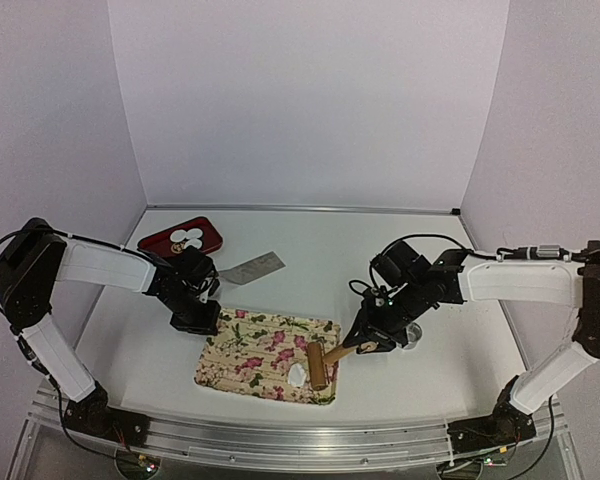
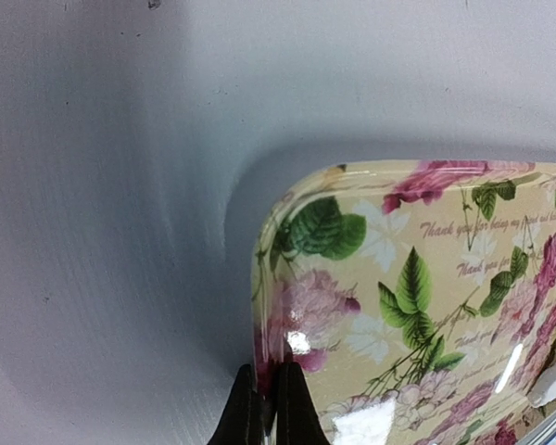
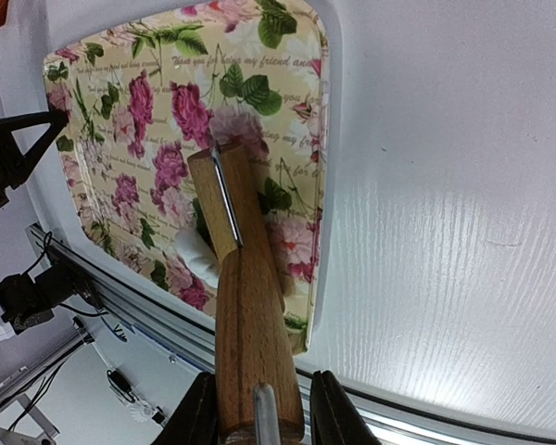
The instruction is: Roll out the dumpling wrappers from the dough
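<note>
On the white table (image 1: 430,260), a cream tray (image 1: 250,350) printed with pink roses is sitting between the two robot arms. The right claw (image 3: 259,413) is grasping the handle of a wooden rolling pin (image 3: 246,306), its fingers (image 3: 199,417) pressing in from both sides. The pin's roller is resting on the tray near the front right corner. The dough (image 1: 298,374), a small white lump, is lying on the tray right against the roller's left side. In the right wrist view it is peeking out from beside the pin.

The left claw (image 2: 269,408) is clenching the rim of the tray near its back left corner, with its dark tips pinched together.

Toward the back left of the table, well apart from the tray, the dumpling wrappers (image 1: 186,237) are lying as small white discs on a dark red plate (image 1: 210,240). A thin grey metal sheet (image 1: 252,268) is lying flat just to the right of that plate.
</note>
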Controlling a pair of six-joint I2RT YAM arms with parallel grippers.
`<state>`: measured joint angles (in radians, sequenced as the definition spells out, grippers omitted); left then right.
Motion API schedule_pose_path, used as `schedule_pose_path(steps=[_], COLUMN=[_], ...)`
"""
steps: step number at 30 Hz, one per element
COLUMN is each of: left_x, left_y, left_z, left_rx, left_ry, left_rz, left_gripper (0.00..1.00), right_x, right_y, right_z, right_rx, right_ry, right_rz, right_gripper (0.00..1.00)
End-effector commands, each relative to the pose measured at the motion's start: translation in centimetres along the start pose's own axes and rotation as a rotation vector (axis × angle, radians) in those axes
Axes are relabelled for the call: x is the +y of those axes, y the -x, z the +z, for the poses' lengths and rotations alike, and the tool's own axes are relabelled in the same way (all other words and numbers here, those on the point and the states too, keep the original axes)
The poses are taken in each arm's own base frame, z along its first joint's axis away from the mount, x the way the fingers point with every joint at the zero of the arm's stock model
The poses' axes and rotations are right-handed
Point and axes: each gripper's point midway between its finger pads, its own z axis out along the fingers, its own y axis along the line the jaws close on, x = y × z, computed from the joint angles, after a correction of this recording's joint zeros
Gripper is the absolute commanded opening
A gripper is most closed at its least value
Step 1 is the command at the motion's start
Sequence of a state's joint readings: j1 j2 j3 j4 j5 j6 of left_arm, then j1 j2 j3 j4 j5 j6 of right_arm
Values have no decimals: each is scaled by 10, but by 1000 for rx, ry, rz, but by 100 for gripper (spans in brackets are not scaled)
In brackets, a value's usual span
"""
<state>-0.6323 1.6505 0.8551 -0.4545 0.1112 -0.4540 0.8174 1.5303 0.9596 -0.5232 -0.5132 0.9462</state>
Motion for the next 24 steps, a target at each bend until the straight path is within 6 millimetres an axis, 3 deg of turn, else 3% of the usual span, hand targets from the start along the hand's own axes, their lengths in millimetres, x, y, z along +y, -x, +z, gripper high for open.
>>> schedule_pose_path(steps=[1,6,12,18,22,24], left_x=[36,22,14,8,8,8], left_y=[-15,-11,-2,0,0,-1], left_z=[0,-3,-10,-13,-12,-10], left_rx=[36,32,23,32,28,33], left_ry=[145,80,61,42,34,36], left_rz=[6,37,48,8,7,10], left_gripper=[0,0,0,0,0,0], right_x=[-122,-93,-2,80,110,113], right_y=[-31,-19,4,1,-12,-15], right_z=[6,-2,-42,-73,-61,-47], right_rx=[66,28,-55,-41,12,33], right_ry=[-496,-418,-161,52,108,92], right_rz=[128,98,-14,-147,-216,-227], right_gripper=[0,0,0,0,0,0])
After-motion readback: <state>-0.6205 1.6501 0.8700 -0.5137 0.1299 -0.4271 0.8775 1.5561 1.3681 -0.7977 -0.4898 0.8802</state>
